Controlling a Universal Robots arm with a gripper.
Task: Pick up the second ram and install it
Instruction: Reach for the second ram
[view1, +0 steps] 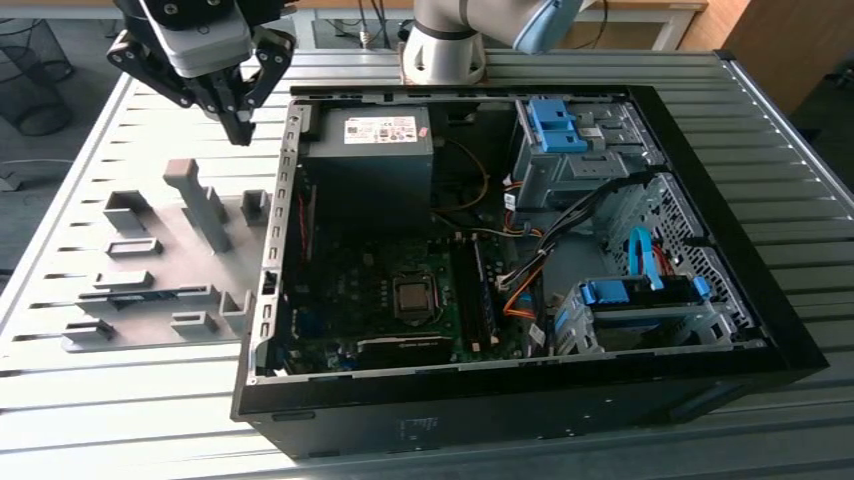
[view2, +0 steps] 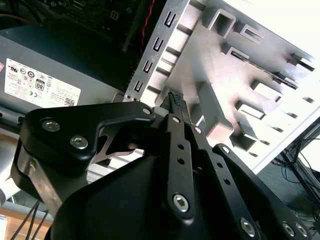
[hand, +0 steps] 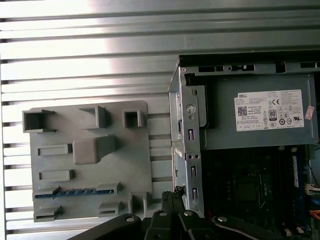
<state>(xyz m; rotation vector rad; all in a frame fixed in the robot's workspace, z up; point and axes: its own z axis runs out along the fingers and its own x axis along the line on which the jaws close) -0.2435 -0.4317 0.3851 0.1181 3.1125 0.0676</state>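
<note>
The second ram (hand: 75, 191) is a thin blue stick standing on edge in a slot of the grey holder plate (hand: 135, 165). In the exterior view the ram (view1: 140, 297) shows as a dark strip on the plate (view1: 160, 260), at the exterior view's left of the open computer case (view1: 534, 400). My gripper (view1: 242, 130) hangs above the far end of the plate, close to the case's side wall and well away from the ram. Its fingertips (view2: 175, 98) meet, shut with nothing between them; they also show in the first wrist view (hand: 172, 194).
Inside the case lie the power supply (view1: 367, 150), the motherboard (view1: 360, 300) with long black slots (view1: 478, 300), cables and blue drive cages (view1: 554, 125). Another blue stick (hand: 295, 170) sits on the motherboard. Tall grey blocks (view1: 200, 205) rise from the plate. The arm's base (view1: 447, 50) stands behind the case.
</note>
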